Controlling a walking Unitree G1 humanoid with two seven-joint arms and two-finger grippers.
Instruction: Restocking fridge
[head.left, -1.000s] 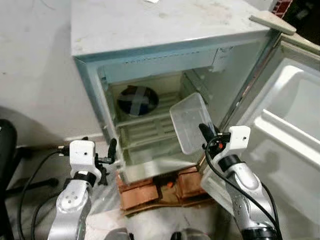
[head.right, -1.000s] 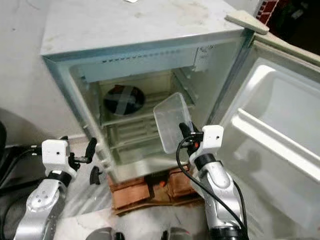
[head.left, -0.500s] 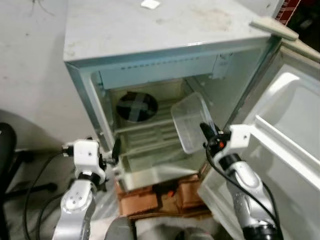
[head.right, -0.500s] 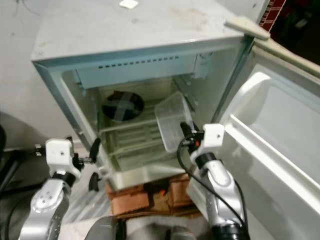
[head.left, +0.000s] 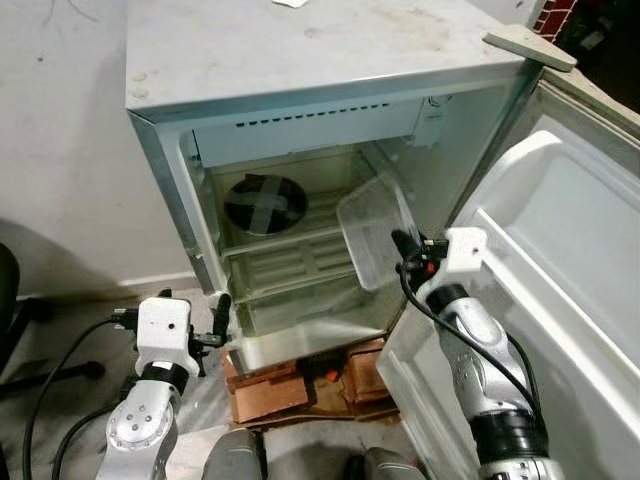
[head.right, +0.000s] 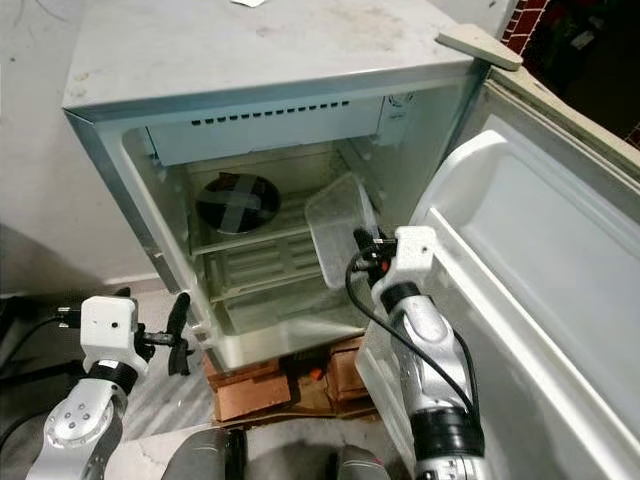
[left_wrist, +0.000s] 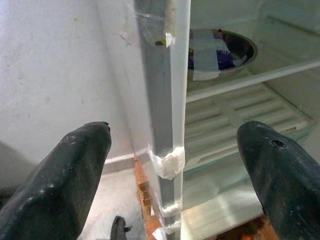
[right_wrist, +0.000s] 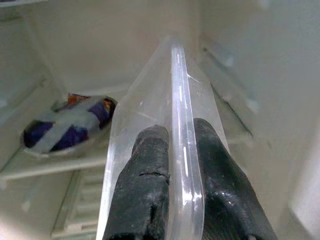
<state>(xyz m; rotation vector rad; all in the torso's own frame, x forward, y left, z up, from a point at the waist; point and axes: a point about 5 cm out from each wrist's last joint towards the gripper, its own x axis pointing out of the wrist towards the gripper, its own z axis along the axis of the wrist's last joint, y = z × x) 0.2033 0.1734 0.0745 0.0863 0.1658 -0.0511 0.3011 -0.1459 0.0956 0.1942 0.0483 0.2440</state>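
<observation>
- My left gripper (head.left: 222, 312) is down low by the fridge's (head.left: 300, 60) left front edge, fingers spread wide with nothing between them. From its wrist cam they straddle the taped-up door frame (left_wrist: 167, 100) without touching it, so that arm's basically idle.
- My right gripper (head.left: 404, 248) is pinched onto the rim of a clear tub (head.left: 375, 228). You can see both fingers (right_wrist: 145, 170) squeezing the edge in the wrist cam.
- The tub's tilted up on its side at the mouth of the fridge, right side, about shelf (head.left: 290, 255) height. It isn't sitting on anything yet, so I'd call this one mid-delivery.
- The door (head.right: 530, 260) is swung fully open on the right, so that part's done.
- Further back on the upper shelf there's already a taped bowl (head.left: 265, 203), so one item is stocked.
- Left to do, I reckon: level the tub, slide it onto a shelf, let go, back out, shut the door.
</observation>
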